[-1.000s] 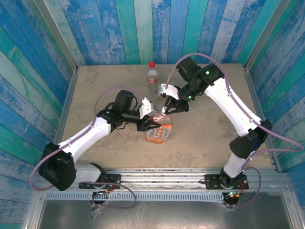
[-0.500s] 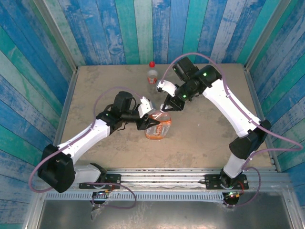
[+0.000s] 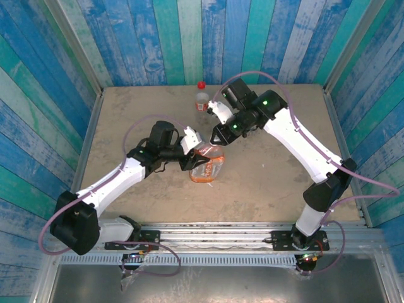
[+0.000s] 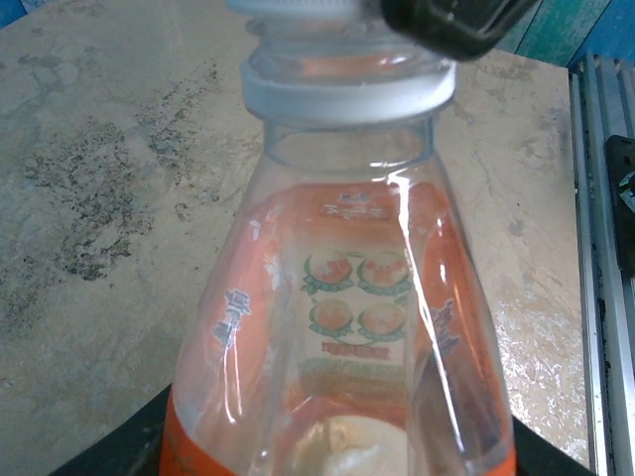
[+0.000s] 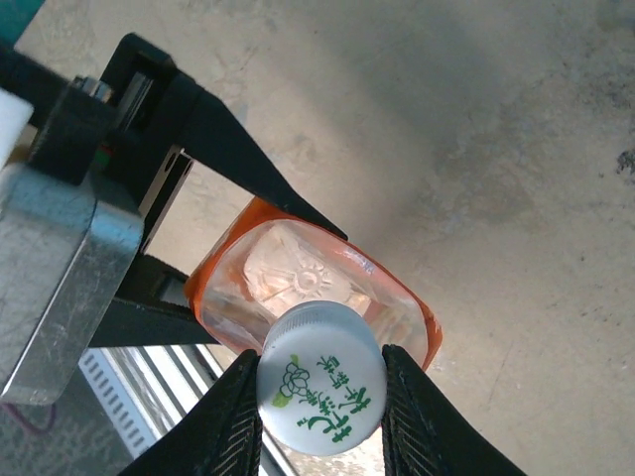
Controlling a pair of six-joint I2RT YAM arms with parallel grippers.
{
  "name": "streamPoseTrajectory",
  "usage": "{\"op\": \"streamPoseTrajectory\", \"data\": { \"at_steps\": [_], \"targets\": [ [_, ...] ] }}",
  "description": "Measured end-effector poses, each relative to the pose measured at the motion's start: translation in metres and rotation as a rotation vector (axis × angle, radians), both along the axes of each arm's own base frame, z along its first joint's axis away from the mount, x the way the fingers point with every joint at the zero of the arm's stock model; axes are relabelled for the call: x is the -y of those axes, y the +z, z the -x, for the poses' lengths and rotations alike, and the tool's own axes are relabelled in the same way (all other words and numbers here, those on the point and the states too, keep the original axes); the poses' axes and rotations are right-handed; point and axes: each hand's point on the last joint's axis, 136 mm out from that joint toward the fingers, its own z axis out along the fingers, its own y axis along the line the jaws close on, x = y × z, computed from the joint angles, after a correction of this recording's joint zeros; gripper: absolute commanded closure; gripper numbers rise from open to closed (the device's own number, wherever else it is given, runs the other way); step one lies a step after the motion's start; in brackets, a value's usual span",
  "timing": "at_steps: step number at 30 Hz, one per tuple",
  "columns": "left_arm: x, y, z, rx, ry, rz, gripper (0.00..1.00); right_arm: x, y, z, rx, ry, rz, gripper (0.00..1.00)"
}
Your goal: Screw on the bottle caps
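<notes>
Two robot arms meet over the middle of the desk (image 3: 126,113), sharing one orange-labelled bottle (image 3: 205,167). The left gripper (image 3: 197,163) has its jaws clenched across the bottle's middle; in the right wrist view its black fingers (image 5: 248,169) press both sides of the orange label. The right gripper (image 5: 322,397) comes in from above, its jaws grasping the white cap (image 5: 322,392), printed with a green flower, a finger touching either side of the cap's rim. That camera looks almost straight down the bottle's long axis, cap nearest and base beyond, so the cap and the neck appear in line, and the bottle leans slightly toward the far side in the overhead view. From the left wrist, bare neck shows between the cap at the top edge and the white collar ring (image 4: 347,94) beneath, which suggests the cap is perched on the neck and not yet wound down. The coming turn belongs to the right arm, twisting about that axis while the left holds the body fast; any tilt between cap and neck risks crossing the thread. At the far edge of the desk, well apart, stands the small bottle (image 3: 201,100) with the red cap (image 3: 201,84) on its neck; how tight it sits cannot be told.
</notes>
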Motion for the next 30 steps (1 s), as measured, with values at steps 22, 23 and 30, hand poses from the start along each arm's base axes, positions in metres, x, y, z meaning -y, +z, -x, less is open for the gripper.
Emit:
{"op": "streamPoseTrajectory", "data": {
  "at_steps": [22,23,30],
  "targets": [
    [0.007,0.029,-0.006,0.119,-0.024,0.077,0.47,0.006,0.008,0.014,0.023,0.005,0.033,0.32],
    [0.007,0.030,-0.006,0.124,-0.029,0.080,0.47,0.011,0.011,0.017,0.038,0.021,0.032,0.32],
    [0.006,0.023,0.001,0.120,-0.063,0.050,0.47,0.039,0.036,0.036,0.192,0.196,0.008,0.32]
  ]
}}
